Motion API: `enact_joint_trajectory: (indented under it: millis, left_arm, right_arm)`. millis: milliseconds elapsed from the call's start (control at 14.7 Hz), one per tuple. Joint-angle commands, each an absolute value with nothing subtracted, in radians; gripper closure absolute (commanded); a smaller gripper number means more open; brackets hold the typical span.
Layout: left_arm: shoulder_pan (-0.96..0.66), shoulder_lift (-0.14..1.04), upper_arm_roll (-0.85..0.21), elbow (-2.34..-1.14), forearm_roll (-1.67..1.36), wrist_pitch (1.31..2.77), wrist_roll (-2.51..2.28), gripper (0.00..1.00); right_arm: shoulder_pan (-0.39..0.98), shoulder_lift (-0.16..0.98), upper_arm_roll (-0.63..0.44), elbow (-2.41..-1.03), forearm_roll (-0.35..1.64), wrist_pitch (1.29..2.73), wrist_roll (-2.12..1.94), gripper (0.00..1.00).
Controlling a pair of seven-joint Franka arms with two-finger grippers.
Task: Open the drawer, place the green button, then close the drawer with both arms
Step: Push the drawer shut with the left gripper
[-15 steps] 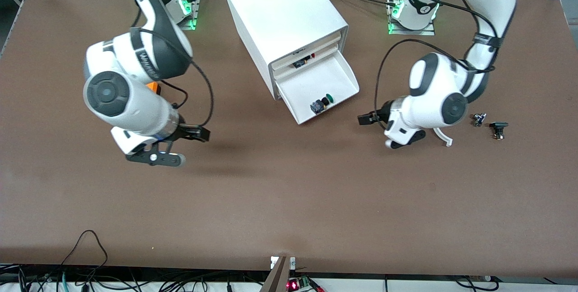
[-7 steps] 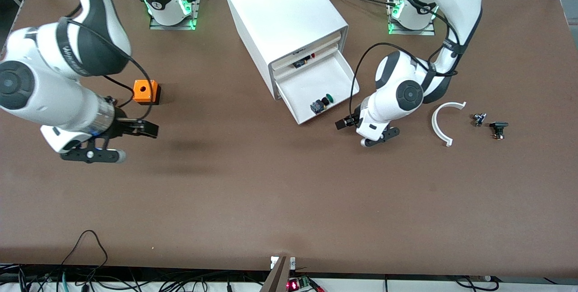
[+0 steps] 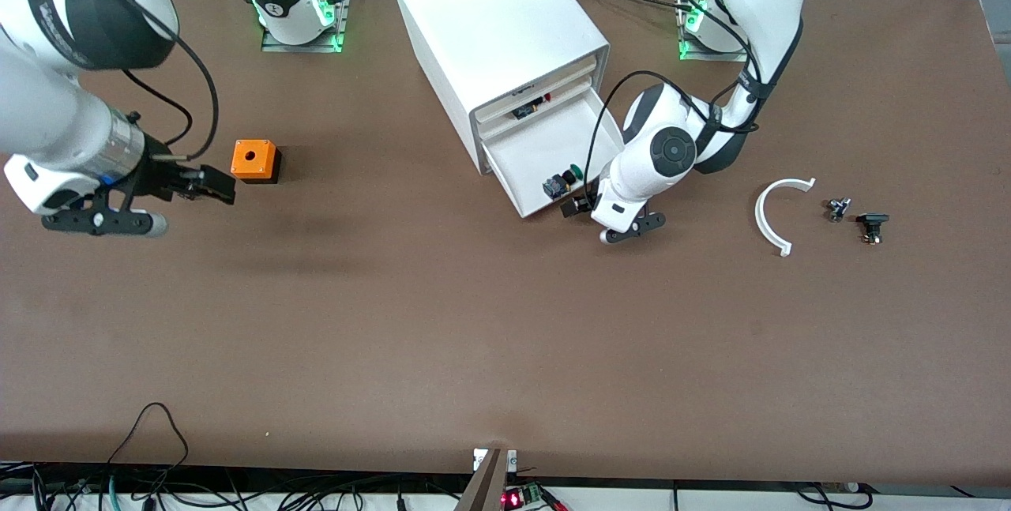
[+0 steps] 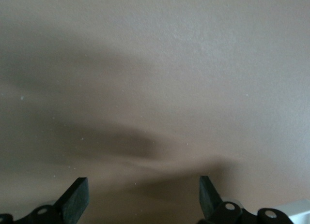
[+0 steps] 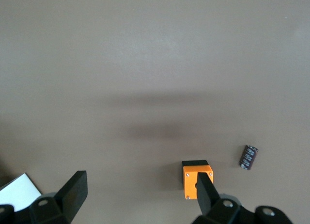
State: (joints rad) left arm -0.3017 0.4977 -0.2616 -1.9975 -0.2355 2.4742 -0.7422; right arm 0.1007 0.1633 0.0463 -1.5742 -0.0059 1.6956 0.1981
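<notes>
Drawer (image 3: pixel 553 149) open with button (image 3: pixel 562 182) inside; left gripper (image 3: pixel 602 220), jaws apart, near the middle of its front edge, can push it straight; right gripper (image 3: pixel 150 203), jaws apart, moves away.

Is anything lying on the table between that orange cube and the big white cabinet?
No. In the front view the brown table is bare between the orange cube and the cabinet.
</notes>
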Motion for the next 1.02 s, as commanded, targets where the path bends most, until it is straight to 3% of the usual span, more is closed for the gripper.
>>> enact_joint_trajectory:
  millis: [0, 339, 950]
  left_arm:
    - [-0.305, 0.462, -0.273, -2.034, -0.207, 2.476, -0.767, 0.00]
    - [-0.305, 0.459, -0.310, -2.040, -0.216, 2.461, -0.772, 0.00]
    - [-0.301, 0.456, -0.382, -2.042, -0.225, 2.347, -0.821, 0.00]
  right_arm:
    - [0.092, 0.042, 0.041, -1.670, 0.008, 1.707, 0.179, 0.00]
    - [0.092, -0.077, -0.009, -1.772, 0.009, 1.720, 0.173, 0.00]
    - [0.095, -0.028, -0.021, -1.672, 0.009, 1.707, 0.147, 0.00]
